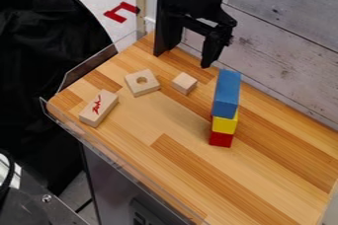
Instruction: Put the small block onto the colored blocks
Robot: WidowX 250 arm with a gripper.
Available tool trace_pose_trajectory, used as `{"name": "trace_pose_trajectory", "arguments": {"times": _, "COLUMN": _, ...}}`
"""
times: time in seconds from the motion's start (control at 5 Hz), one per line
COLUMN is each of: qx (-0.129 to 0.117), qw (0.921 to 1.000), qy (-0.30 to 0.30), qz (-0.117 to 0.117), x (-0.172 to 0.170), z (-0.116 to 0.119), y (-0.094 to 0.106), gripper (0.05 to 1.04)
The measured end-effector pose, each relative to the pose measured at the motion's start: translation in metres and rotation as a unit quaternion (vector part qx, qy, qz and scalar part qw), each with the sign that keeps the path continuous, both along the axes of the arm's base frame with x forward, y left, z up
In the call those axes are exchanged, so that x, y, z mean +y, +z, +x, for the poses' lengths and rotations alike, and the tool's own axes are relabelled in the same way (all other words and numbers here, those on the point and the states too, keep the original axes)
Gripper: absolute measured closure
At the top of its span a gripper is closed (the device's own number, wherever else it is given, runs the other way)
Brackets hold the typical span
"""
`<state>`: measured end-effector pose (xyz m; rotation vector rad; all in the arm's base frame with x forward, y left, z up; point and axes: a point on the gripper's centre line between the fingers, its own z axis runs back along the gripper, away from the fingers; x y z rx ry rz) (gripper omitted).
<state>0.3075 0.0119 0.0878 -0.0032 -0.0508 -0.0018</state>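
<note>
The black gripper (pixel 211 49) hangs at the top of the camera view, behind and a little right of the small plain wooden block (pixel 184 83). The small block rests on the wooden table, apart from the stack. Right of it stands an upright stack: a red block (pixel 220 139) at the bottom, a yellow block (pixel 225 125) on it, and a tall blue block (pixel 226 93) on top.
A square wooden block with a round hole (pixel 142 82) lies left of the small block. Farther left is an oblong wooden block with red marking (pixel 99 108). A clear barrier (pixel 119 170) edges the table (pixel 191 174); a plank wall (pixel 284 61) stands behind.
</note>
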Motion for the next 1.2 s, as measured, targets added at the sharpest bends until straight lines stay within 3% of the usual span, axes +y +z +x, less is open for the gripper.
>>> {"name": "trace_pose_trajectory", "arguments": {"times": 0.4, "qx": 0.029, "qw": 0.9996, "qy": 0.006, "qz": -0.004, "x": 0.006, "z": 0.001, "y": -0.012, "gripper": 0.085}}
{"name": "trace_pose_trajectory", "arguments": {"times": 0.8, "qx": 0.05, "qw": 0.9985, "qy": 0.021, "qz": 0.006, "x": 0.02, "z": 0.006, "y": -0.013, "gripper": 0.085}}
{"name": "trace_pose_trajectory", "arguments": {"times": 1.2, "qx": 0.086, "qw": 0.9962, "qy": 0.004, "qz": 0.004, "x": 0.025, "z": 0.014, "y": -0.042, "gripper": 0.085}}
